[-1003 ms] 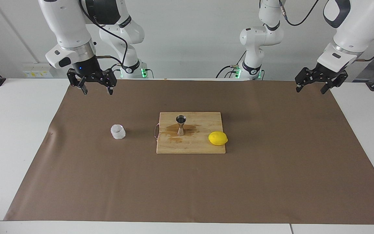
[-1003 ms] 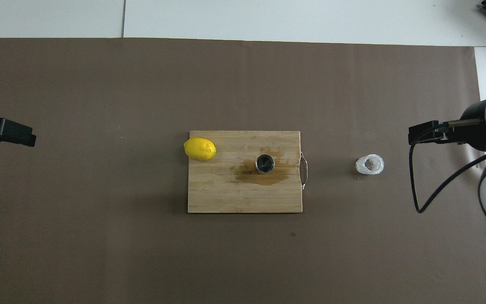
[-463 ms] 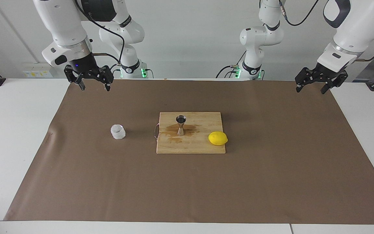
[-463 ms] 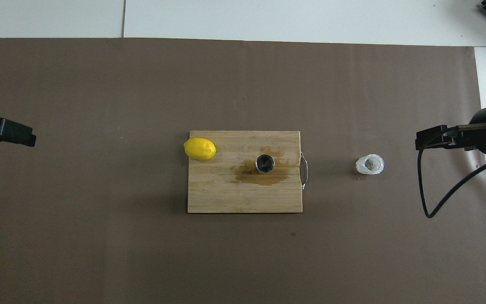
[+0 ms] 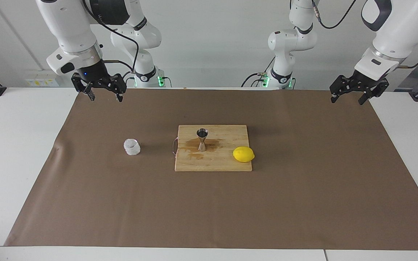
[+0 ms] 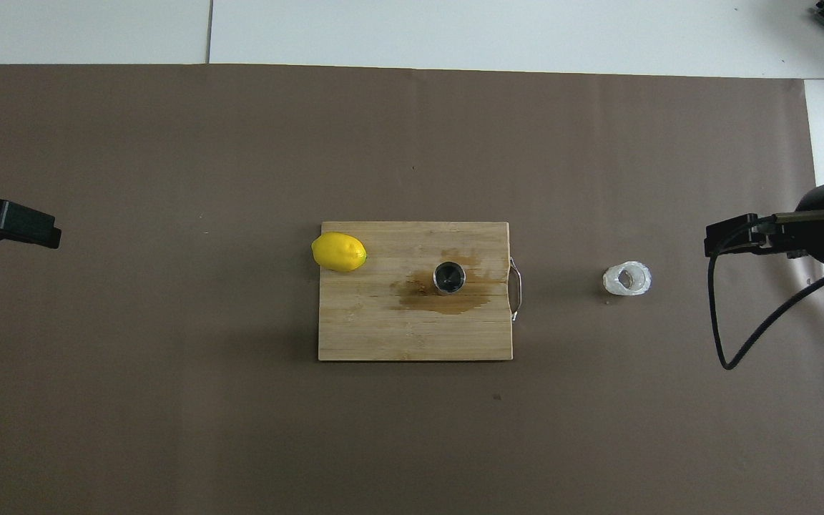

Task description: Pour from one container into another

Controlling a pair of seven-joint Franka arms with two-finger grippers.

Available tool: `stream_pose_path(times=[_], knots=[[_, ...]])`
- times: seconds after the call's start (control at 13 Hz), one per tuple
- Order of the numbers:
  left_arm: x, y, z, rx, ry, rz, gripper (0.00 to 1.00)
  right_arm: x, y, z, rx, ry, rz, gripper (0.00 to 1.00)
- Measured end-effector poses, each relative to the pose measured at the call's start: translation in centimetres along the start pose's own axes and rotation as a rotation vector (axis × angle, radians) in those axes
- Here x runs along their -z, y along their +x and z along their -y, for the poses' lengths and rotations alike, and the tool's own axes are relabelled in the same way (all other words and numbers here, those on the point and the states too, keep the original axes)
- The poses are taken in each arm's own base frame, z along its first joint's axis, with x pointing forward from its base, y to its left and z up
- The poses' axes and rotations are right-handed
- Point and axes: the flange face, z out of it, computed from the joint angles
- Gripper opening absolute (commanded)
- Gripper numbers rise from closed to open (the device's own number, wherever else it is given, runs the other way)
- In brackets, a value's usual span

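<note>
The clear faceted glass cup stands upright on the brown mat, toward the right arm's end of the table, beside the cutting board. The steel jigger stands upright on the wooden cutting board, in a brown wet stain. My right gripper hangs open and empty over the mat at the right arm's end, well apart from the cup. My left gripper waits open and empty over the mat at the left arm's end.
A yellow lemon lies at the board's corner toward the left arm's end. The board has a metal handle on the side facing the cup. The brown mat covers most of the white table.
My right gripper has drawn back slightly, away from the cup. The left arm, cup and jigger have not moved.
</note>
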Motion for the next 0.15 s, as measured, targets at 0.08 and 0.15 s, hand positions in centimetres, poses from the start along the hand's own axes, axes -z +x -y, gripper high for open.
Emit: stream_pose_path(times=[0.08,0.15], knots=[[0.00,0.00,0.00,0.000,0.000,0.000,1.00,-0.13,-0.01,0.01,-0.002,0.000,0.003,1.00],[0.00,0.00,0.00,0.000,0.000,0.000,1.00,-0.19,-0.02,0.02,-0.003,0.000,0.004,1.00]])
